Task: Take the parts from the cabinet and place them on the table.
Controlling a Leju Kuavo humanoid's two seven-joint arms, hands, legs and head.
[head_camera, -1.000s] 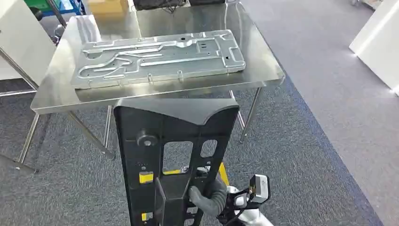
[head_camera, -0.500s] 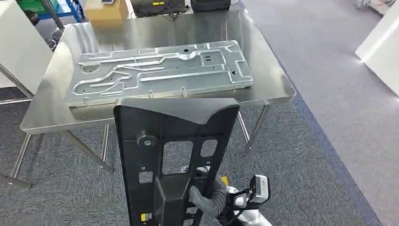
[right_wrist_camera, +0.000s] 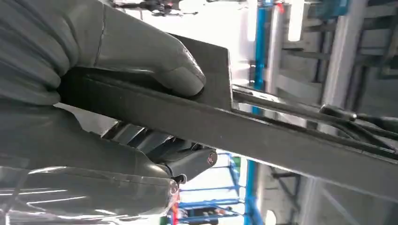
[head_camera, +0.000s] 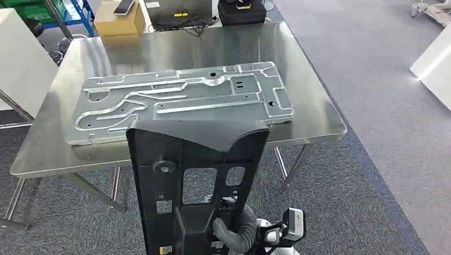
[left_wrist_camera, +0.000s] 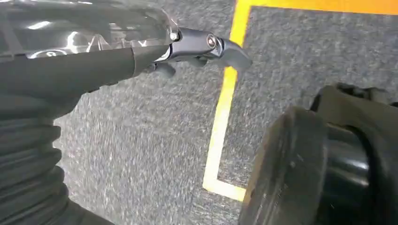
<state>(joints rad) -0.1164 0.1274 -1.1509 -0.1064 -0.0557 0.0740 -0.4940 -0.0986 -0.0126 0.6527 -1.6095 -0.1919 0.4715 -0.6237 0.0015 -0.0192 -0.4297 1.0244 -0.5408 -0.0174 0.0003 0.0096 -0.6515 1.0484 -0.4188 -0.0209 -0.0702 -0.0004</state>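
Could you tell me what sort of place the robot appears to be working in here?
Most likely an industrial workshop or robot test floor. A stainless steel table carries a large machined metal plate, the right hand holds a black panel part, and yellow floor tape marks the grey carpet.

Metal plate (head_camera: pixel 181 101) across table (head_camera: pixel 314 114) — bare edges

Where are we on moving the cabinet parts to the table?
Done: one silver metal plate already lies flat on the steel table. In hand: the right hand grips a black panel, held upright in front of the table's near edge, not yet set down. The left hand holds nothing, hanging over the carpet. Left: place the panel on the table; the cabinet can't be checked here.
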